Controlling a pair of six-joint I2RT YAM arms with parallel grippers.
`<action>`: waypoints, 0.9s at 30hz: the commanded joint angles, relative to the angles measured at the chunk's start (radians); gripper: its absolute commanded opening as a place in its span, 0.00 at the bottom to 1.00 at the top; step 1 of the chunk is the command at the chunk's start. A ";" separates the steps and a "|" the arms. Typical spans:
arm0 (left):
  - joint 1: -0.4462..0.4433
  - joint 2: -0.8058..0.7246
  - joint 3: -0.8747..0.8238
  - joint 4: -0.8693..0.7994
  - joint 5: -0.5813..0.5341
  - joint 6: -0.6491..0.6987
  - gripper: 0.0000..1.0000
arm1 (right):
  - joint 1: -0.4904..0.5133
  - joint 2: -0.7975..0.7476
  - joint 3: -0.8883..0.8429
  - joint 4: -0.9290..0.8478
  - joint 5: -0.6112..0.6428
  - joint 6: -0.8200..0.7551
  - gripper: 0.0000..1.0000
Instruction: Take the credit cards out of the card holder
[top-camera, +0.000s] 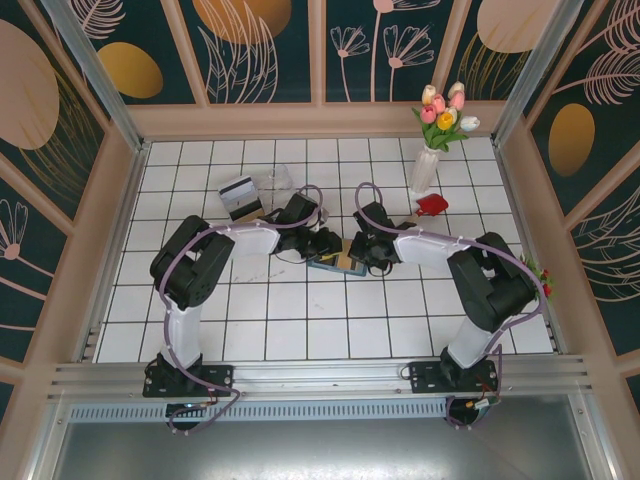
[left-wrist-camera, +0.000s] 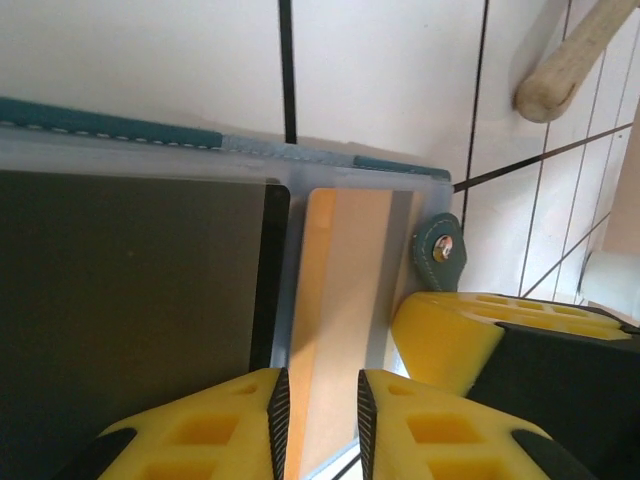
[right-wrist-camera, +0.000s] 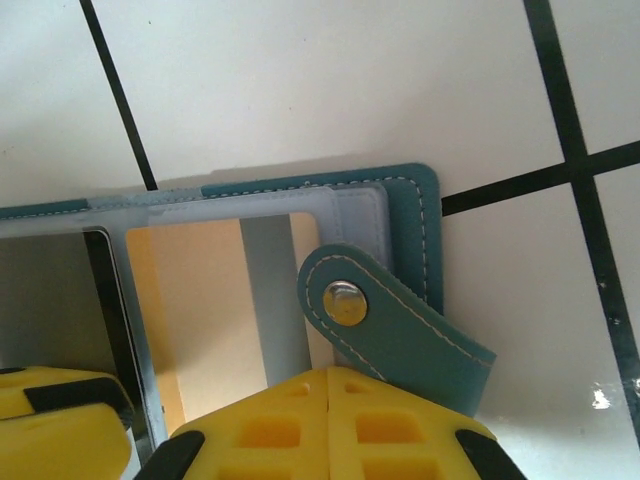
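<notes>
Over on the left, a white-grey plastic card with a dark stripe (top-camera: 238, 192) already lies out on the white tiled table (top-camera: 300, 330), well apart from the work.

The left gripper (left-wrist-camera: 320, 410) hangs low over the open holder. Its ribbed yellow fingers (left-wrist-camera: 230, 425) are parted by a narrow gap, and I see nothing pinched between them.

Under both grippers, mid-table, is the flat teal-blue stitched card holder (right-wrist-camera: 410, 215). It lies open with frosted clear pocket windows. The left pocket shows a dark panel (left-wrist-camera: 130, 300), and I cannot tell whether that is a card or lining. Beside it a smooth tan-gold card (left-wrist-camera: 335, 300) sits tucked flat in its sleeve, right below the left gripper's gap.

To my eye the card will be light, stiff and slick, held only by sleeve friction. It looks best taken by its exposed short edge and slid along the pocket, not lifted. The holder is soft and light and would likely drag along unless pinned.

A teal strap with a metal snap stud (right-wrist-camera: 345, 302) curls off the right edge. The right gripper (right-wrist-camera: 330, 420) sits there with its yellow pads closed flush together. It seems to bear down on the holder by the strap.
</notes>
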 joint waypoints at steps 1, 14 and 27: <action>-0.004 0.021 0.025 -0.019 0.019 0.004 0.28 | -0.010 0.029 -0.023 0.007 -0.012 -0.020 0.09; -0.003 0.056 0.043 -0.101 -0.013 0.045 0.31 | -0.027 0.063 -0.050 0.020 -0.029 -0.021 0.09; -0.002 0.061 0.052 -0.101 0.012 0.066 0.30 | -0.027 0.102 -0.065 0.033 -0.049 -0.024 0.08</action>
